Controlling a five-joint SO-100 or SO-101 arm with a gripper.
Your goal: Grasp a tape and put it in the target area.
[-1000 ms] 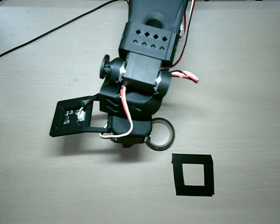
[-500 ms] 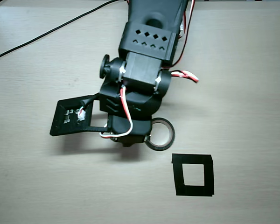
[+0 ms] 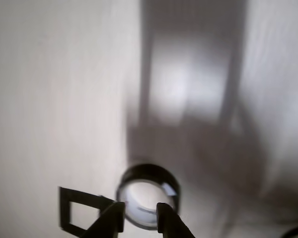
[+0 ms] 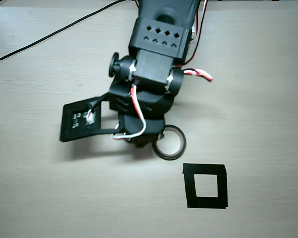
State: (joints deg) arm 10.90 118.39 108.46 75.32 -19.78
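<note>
1. I'm reading no legible writing anywhere.
2. Claw [image 3: 140, 218] is open over the tape roll's [image 3: 148, 196] near rim.
3. Black square outline [image 4: 205, 185] is lying clear beside the claw; cables [image 4: 49, 33] are trailing behind it.

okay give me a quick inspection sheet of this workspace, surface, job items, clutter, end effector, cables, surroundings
Surface: pale wood-grain table, bare apart from the items below.
Job's things: tape roll lying flat by the arm; black square outline marked on the table, empty.
Clutter: nothing seen.
End effector: end effector straddles the roll's near wall in the wrist view; contact not clear.
Cables: black cable across the table's top left; red-white wires on the arm.
Surroundings: nothing seen.
</note>
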